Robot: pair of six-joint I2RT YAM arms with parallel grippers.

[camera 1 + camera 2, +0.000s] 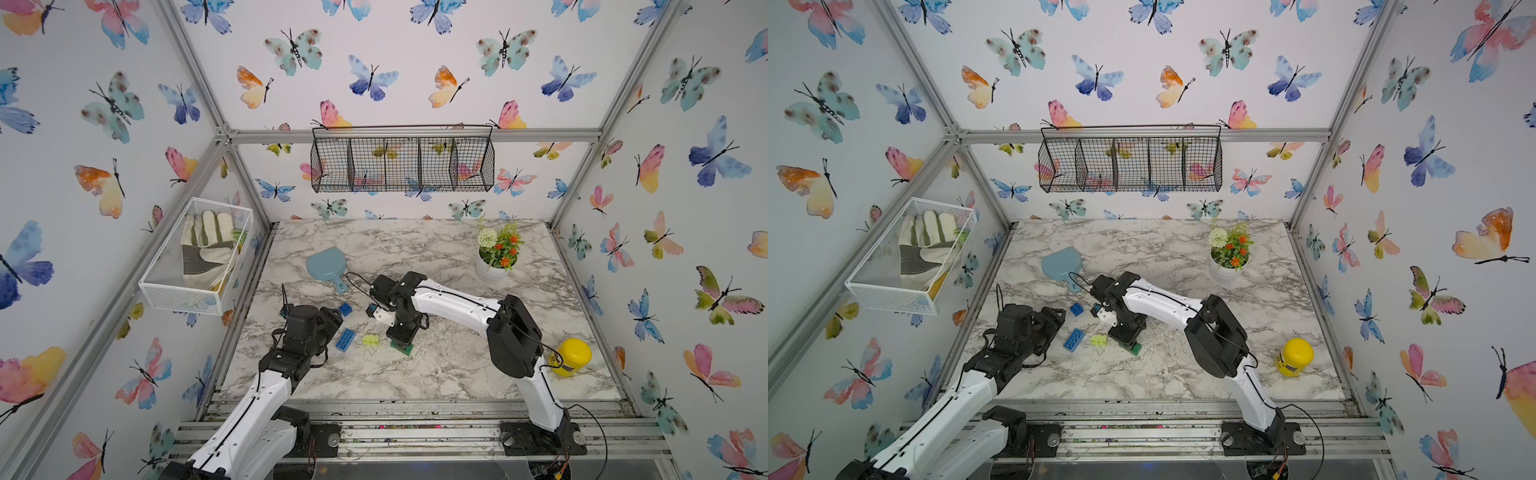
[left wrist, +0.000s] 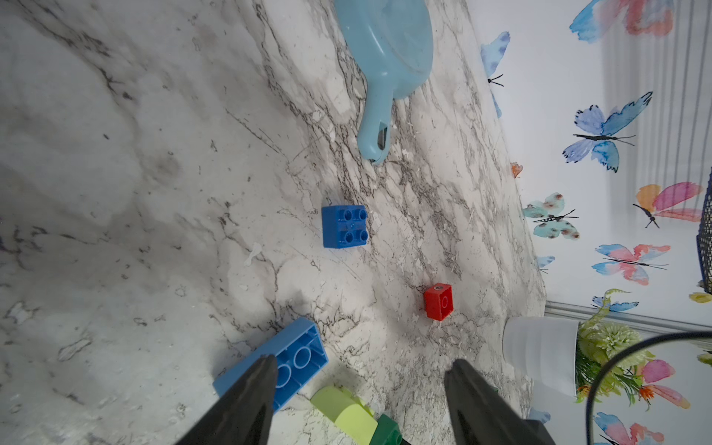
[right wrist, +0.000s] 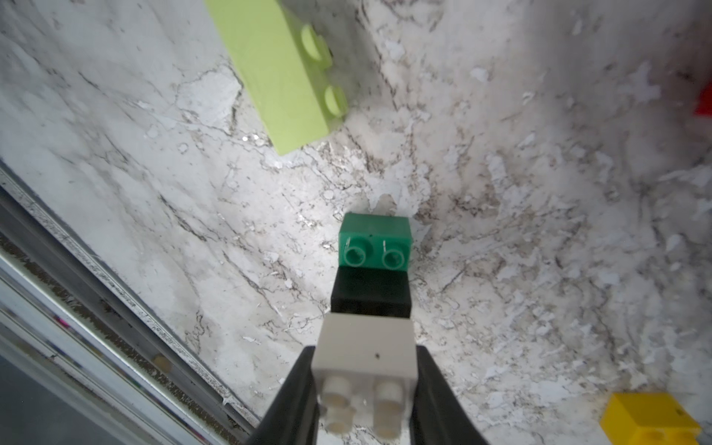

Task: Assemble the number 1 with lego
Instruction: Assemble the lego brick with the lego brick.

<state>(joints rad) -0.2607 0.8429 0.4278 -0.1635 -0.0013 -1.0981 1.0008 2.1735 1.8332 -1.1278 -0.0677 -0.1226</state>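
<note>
On the marble tabletop [image 1: 436, 374] we mark a pale blue scoop [image 1: 326, 266] toward the far left, a potted plant [image 1: 496, 253] toward the far right, and a yellow-lidded jar [image 1: 571, 356] near the right edge. We also note a black wire basket [image 1: 365, 166] on the back wall and a white mesh basket [image 1: 178, 297] holding gloves [image 1: 208, 245] on the left wall.

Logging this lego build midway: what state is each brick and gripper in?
Right gripper: shut on white square brick.
White square brick: stacked on black brick over green brick.
Left gripper: open, empty.
Light blue oblong brick: hollow underside showing.
Lime brick: lying on its side.
Dark blue square brick: studs up.
</note>
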